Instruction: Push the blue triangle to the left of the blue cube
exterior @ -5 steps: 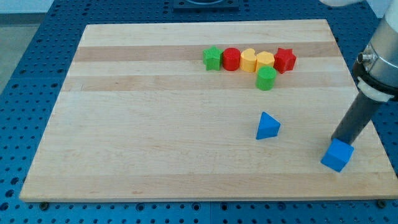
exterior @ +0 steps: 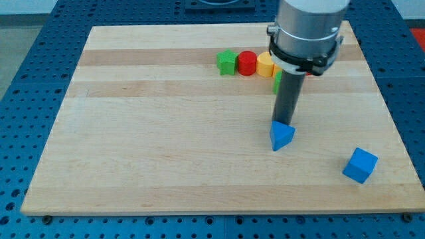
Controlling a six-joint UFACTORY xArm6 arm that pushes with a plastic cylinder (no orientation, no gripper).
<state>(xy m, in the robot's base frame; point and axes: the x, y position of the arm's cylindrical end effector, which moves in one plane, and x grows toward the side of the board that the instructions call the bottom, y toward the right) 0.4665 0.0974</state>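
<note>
The blue triangle point(exterior: 281, 136) lies on the wooden board right of centre, toward the view's bottom. The blue cube point(exterior: 360, 165) sits near the board's bottom right corner, well to the right of the triangle. My tip point(exterior: 284, 123) stands right at the triangle's top edge, touching it or nearly so, on the side toward the view's top. The rod rises from there and the arm's body covers part of the block row behind it.
A row of blocks lies near the view's top: a green star point(exterior: 227, 62), a red cylinder point(exterior: 247, 62), and a yellow block point(exterior: 264, 64). A green block point(exterior: 276, 81) is mostly hidden behind the rod. The board's right edge point(exterior: 392, 126) is close to the cube.
My tip has moved from beside the blue cube leftward and up to the blue triangle's top edge. The triangle has shifted slightly. The arm now hides the row's right end.
</note>
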